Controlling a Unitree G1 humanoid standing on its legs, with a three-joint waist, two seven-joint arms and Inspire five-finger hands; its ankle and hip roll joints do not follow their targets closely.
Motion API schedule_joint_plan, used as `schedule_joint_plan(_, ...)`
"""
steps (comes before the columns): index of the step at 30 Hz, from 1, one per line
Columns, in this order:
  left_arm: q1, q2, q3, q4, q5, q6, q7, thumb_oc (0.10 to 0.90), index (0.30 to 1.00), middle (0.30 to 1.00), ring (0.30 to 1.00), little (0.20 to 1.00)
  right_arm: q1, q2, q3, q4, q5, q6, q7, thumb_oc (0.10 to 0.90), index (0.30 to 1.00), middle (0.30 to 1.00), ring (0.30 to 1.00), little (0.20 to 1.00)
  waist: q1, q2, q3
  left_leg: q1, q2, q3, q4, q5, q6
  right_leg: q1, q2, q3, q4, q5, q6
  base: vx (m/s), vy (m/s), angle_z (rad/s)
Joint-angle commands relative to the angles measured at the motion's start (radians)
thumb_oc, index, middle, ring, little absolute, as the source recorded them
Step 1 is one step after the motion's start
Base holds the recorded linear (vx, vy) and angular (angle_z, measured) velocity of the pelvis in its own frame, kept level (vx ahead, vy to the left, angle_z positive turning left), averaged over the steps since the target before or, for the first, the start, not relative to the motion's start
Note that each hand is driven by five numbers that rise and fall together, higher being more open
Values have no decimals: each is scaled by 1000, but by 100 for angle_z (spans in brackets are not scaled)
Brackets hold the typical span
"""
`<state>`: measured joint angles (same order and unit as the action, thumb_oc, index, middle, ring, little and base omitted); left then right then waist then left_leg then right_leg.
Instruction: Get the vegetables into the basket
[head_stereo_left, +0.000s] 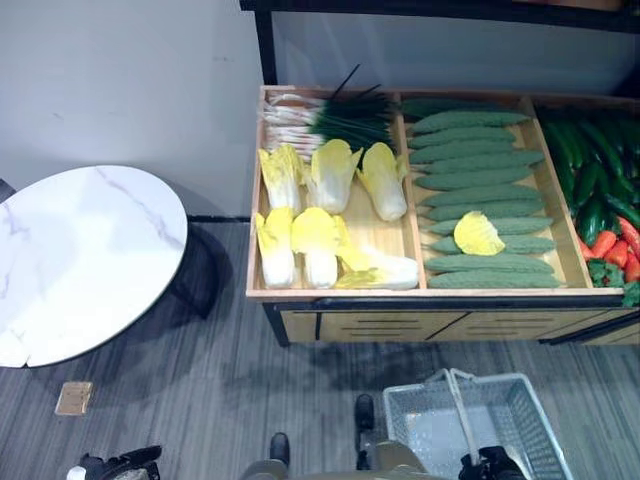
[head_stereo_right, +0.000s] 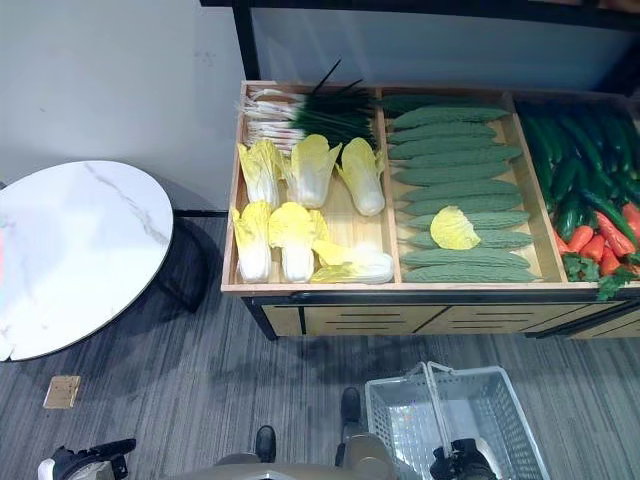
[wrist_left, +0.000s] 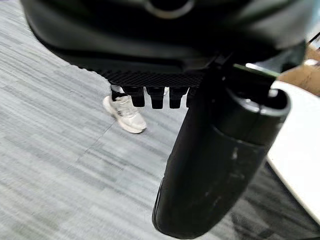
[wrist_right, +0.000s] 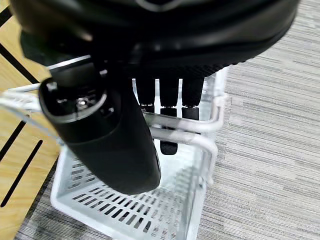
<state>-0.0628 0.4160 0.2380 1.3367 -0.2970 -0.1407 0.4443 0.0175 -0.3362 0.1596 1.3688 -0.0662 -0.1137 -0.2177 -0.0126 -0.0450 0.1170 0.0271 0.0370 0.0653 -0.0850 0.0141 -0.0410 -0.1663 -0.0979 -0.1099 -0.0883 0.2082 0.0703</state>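
A long wooden produce stand (head_stereo_left: 330, 292) runs across the far side of the floor, split into compartments. The left one holds pale yellow cabbages (head_stereo_left: 330, 172) with a bunch of green onions (head_stereo_left: 318, 120) behind them. The middle one is stacked with bumpy green gourds (head_stereo_left: 480, 190), and one loose cabbage leaf (head_stereo_left: 478, 234) lies on top of them. The right one has cucumbers (head_stereo_left: 590, 165) and carrots (head_stereo_left: 612, 245). To the left of the stand is a round white marble table (head_stereo_left: 85, 255).

Near the robot, the grey basket (head_stereo_right: 500, 400) looks empty and its two handles (wrist_right: 185, 131) are raised. The right hand (wrist_right: 167, 107) has its fingers hooked round those handles, so it carries the basket. The left hand (wrist_left: 155, 95) hangs low over the carpet with its fingers spread open and holding nothing. A person's shoe (wrist_left: 125, 112) shows beyond it on the floor.

No vegetable is in the basket yet, so the task looks to be at its start, the basket brought up to the stand. The next move calls for the free left hand to reach into a compartment, most likely for a cabbage near the front edge, and close round it.
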Motion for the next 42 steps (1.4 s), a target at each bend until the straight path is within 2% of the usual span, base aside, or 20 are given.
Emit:
schedule_joint_plan(1, -38, 125, 72, -74, 21, -92, 185, 900, 1000, 1000, 1000, 1000, -11, -45, -8, -13, -27, -29, -28, 400, 300, 300, 300, 300, 3, -24, 23, -51, 32, -58, -2, 33, -43, 52, -93, -18, 14, -5, 110, 8, 25, 10)
schedule_joint_plan(3, -28, 182, 119, -156, 26, -113, 272, 900, 1000, 1000, 1000, 1000, -3, -43, -12, -7, -25, -31, -29, 400, 300, 300, 300, 300, 9, -27, 15, -49, 31, -60, -2, 32, -44, 57, -96, -21, 13, -3, 114, 8, 14, 14)
schedule_joint_plan(5, -2, 217, 147, -292, 66, -125, 322, 900, 1000, 1000, 1000, 1000, 9, -41, -20, -5, -28, -33, -27, 400, 300, 300, 300, 300, 13, -29, 9, -46, 31, -62, -2, 31, -45, 62, -99, -26, 13, -3, 117, 3, 8, 5)
schedule_joint_plan(6, 3, 214, 150, -299, 69, -121, 325, 900, 1000, 1000, 1000, 1000, 10, -41, -19, -5, -28, -33, -27, 400, 300, 300, 300, 300, 12, -30, 9, -45, 31, -62, -2, 31, -45, 63, -99, -26, 13, -4, 117, 0, 0, 0)
schedule_joint_plan(8, 46, 279, 181, -496, 219, -107, 382, 900, 1000, 1000, 1000, 1000, 20, -36, -35, 6, -32, -35, -19, 400, 300, 300, 300, 300, 20, -32, -2, -43, 33, -67, -2, 26, -47, 70, -100, -32, 10, -7, 119, 6, 2, 2)
schedule_joint_plan(11, 34, 360, 235, -648, 352, -65, 447, 900, 1000, 1000, 1000, 1000, 29, -37, -42, 21, -34, -36, -6, 400, 300, 300, 300, 300, 20, -36, -17, -41, 35, -65, -2, 22, -50, 75, -98, -34, 6, -10, 121, 4, -2, 1)
schedule_joint_plan(14, 23, 404, 251, -760, 442, -35, 468, 900, 1000, 1000, 1000, 1000, 29, -42, -39, 20, -41, -36, -3, 400, 300, 300, 300, 300, 17, -38, -24, -37, 38, -56, -2, 18, -52, 76, -98, -28, 4, -10, 122, 0, 0, 0)
schedule_joint_plan(17, 26, 462, 216, -878, 573, -13, 416, 900, 1000, 1000, 1000, 1000, 29, -52, -35, 10, -44, -40, 2, 400, 300, 300, 300, 300, 12, -35, -27, -33, 41, -52, -2, 16, -52, 79, -97, -26, 4, -11, 121, -2, 0, -1)
schedule_joint_plan(18, 28, 485, 178, -931, 624, -22, 363, 900, 1000, 1000, 1000, 1000, 28, -58, -32, 4, -45, -41, 3, 400, 300, 300, 300, 300, 8, -34, -26, -32, 41, -51, -2, 17, -52, 80, -98, -25, 4, -11, 121, 0, 0, 0)
schedule_joint_plan(20, 19, 553, 136, -928, 665, -49, 327, 900, 1000, 1000, 1000, 1000, 24, -72, -27, -12, -44, -41, 3, 400, 300, 300, 300, 300, 1, -28, -28, -28, 41, -45, -2, 16, -53, 83, -97, -22, 3, -11, 121, -1, 21, -3)
schedule_joint_plan(21, -20, 660, 21, -1004, 699, -108, 202, 900, 1000, 1000, 1000, 1000, 17, -95, -15, -53, -45, -50, 9, 400, 300, 300, 300, 300, -16, -19, -28, -22, 40, -38, -2, 16, -53, 84, -99, -10, 4, -9, 123, 0, 42, -9)
schedule_joint_plan(23, -54, 692, -36, -1010, 696, -140, 162, 900, 1000, 1000, 1000, 1000, 18, -101, -13, -70, -47, -53, 16, 400, 300, 300, 300, 300, -24, -15, -29, -18, 39, -33, -2, 15, -53, 85, -100, -7, 4, -9, 124, 6, 36, -9)
schedule_joint_plan(27, -214, 743, -204, -1063, 631, -194, 42, 900, 1000, 1000, 1000, 1000, 15, -114, -2, -92, -53, -56, 34, 400, 300, 300, 300, 300, -49, -9, -34, -5, 39, -20, -2, 9, -52, 85, -100, 12, 6, -9, 126, 23, 19, -11)
schedule_joint_plan(29, -296, 738, -291, -1079, 588, -213, -8, 900, 1000, 1000, 1000, 1000, 13, -115, 10, -99, -56, -55, 43, 400, 300, 300, 300, 300, -70, -8, -38, 2, 40, -13, -2, 5, -52, 84, -99, 22, 7, -10, 126, 24, 6, -6)
schedule_joint_plan(30, -308, 738, -303, -1074, 587, -213, -7, 900, 1000, 1000, 1000, 1000, 15, -114, 6, -99, -56, -55, 43, 400, 300, 300, 300, 300, -65, -9, -37, 2, 40, -12, -2, 5, -52, 84, -99, 22, 7, -10, 126, 24, 12, -8)
schedule_joint_plan(31, -379, 735, -387, -1095, 539, -234, -65, 900, 1000, 1000, 1000, 1000, 11, -117, 10, -95, -60, -52, 50, 400, 300, 300, 300, 300, -80, -6, -40, 11, 41, -3, -2, 1, -51, 82, -97, 34, 8, -10, 127, 31, 16, -23)
schedule_joint_plan(33, -449, 735, -465, -1125, 472, -250, -128, 900, 1000, 1000, 1000, 1000, 16, -116, 10, -103, -59, -49, 58, 400, 300, 300, 300, 300, -88, -5, -41, 19, 42, 6, -2, -2, -50, 80, -95, 47, 8, -10, 126, 46, 20, -39)
schedule_joint_plan(34, -550, 739, -589, -1185, 366, -260, -238, 900, 1000, 1000, 1000, 1000, 19, -117, 4, -97, -60, -38, 64, 400, 300, 300, 300, 300, -100, -2, -42, 30, 41, 19, -2, -8, -48, 79, -93, 64, 8, -10, 127, 51, 21, -42)
schedule_joint_plan(37, -630, 728, -684, -1215, 269, -264, -309, 900, 1000, 1000, 1000, 1000, 25, -115, 8, -108, -60, -32, 73, 400, 300, 300, 300, 300, -116, 2, -41, 42, 41, 33, -2, -12, -46, 75, -90, 83, 9, -9, 127, 34, 15, -18)
schedule_joint_plan(42, -702, 682, -782, -1224, 107, -253, -424, 900, 1000, 1000, 1000, 1000, 29, -109, 19, -115, -62, -24, 91, 400, 300, 300, 300, 300, -130, 7, -37, 58, 40, 50, -2, -17, -43, 75, -87, 105, 12, -9, 126, 27, 6, -15)
